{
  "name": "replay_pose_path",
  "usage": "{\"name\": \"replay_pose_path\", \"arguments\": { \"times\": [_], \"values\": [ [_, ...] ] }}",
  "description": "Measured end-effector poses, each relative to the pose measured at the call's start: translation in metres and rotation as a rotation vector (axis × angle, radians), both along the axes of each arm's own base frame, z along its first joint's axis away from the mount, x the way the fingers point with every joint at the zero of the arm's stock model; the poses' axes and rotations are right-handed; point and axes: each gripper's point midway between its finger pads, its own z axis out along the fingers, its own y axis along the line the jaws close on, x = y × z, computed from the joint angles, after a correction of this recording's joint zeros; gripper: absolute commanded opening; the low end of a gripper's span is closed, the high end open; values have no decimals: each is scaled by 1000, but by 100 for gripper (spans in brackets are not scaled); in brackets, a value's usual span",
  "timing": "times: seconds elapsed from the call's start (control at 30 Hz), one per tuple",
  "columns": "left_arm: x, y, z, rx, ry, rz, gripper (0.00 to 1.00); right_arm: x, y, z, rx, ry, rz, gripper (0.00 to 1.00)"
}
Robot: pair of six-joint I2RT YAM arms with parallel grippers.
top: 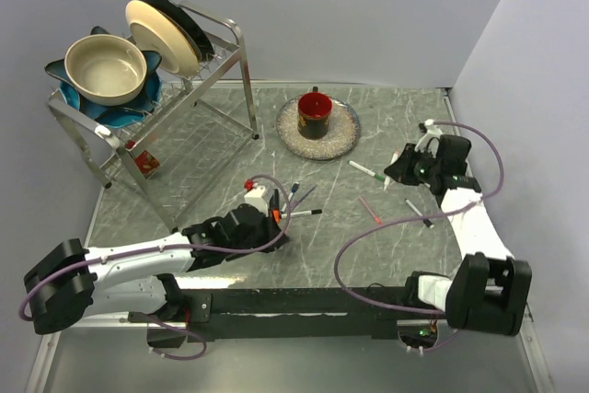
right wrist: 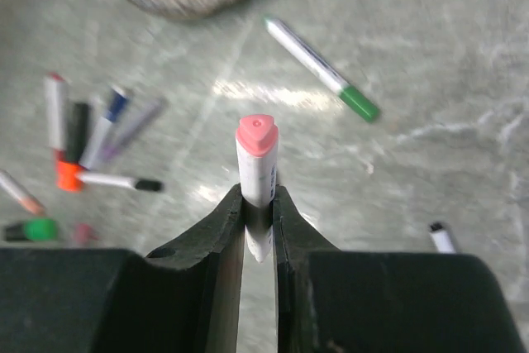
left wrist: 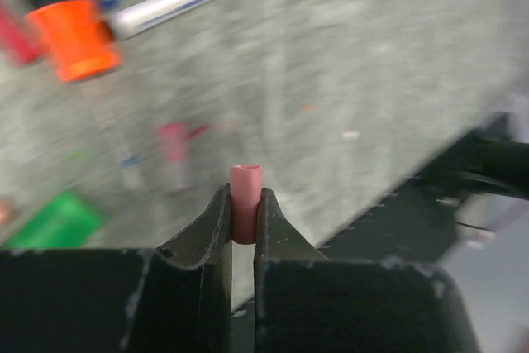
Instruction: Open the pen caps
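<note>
One pink cap (left wrist: 245,178) sits pinched in the left tool (left wrist: 245,197), one white pen (right wrist: 255,167) in the right tool (right wrist: 258,197).

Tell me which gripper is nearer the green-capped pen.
Right. The right gripper hangs just right of the green-capped pen; the left gripper sits well off to its left, by the other pens.

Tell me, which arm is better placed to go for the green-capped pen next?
Right, probably. The green-capped pen lies close to the right claw; the left claw is farther off, among the other pens. Both are full, though: the right holds a white pen, the left a pink cap.
</note>
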Motion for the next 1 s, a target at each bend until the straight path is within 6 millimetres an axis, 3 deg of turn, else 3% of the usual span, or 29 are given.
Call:
{"name": "replay_pose_path", "arguments": {
  "times": [0.17, 0.43, 1.0],
  "values": [
    [2, 23, -25, 130, 14, 55, 3, -9, 1, -32, -147, 111, 91, 0],
    [6, 37, -39, 217, 3, 80, 7, -23, 1, -72, -288, 269, 197, 6],
    [7, 36, -64, 294, 24, 48, 18, -39, -6, -101, -352, 389, 243, 18]
  ]
}}
